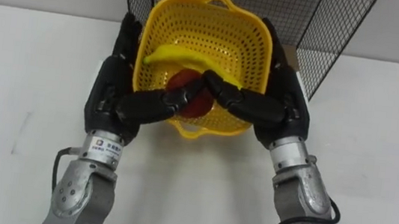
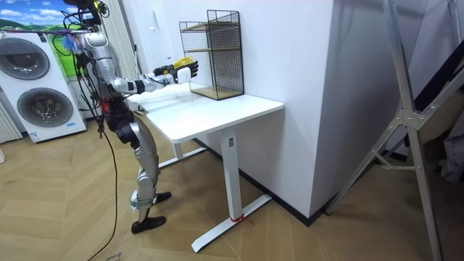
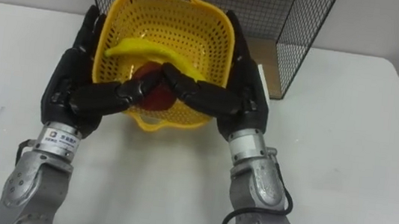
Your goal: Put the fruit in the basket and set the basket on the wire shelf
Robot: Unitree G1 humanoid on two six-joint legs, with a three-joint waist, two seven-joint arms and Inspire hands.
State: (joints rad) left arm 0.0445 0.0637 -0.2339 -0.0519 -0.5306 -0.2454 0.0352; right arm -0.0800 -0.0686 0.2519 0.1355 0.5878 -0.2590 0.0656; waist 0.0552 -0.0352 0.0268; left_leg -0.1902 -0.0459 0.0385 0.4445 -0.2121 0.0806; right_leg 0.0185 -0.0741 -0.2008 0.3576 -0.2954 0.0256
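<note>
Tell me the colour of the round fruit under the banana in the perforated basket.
The round fruit is dark red, clearest in the left eye view.

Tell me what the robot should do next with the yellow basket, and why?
Probably carry the basket forward onto the wire shelf just behind it. The banana and red fruit already lie inside, and the left hand and right hand press flat against its two sides, so only placing seems left.

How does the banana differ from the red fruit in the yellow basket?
The banana is yellow, long and curved; the red fruit is dark red and round. The banana shows almost whole; the red fruit is partly covered by thumbs of the left hand and right hand. Both lie inside the basket.
</note>
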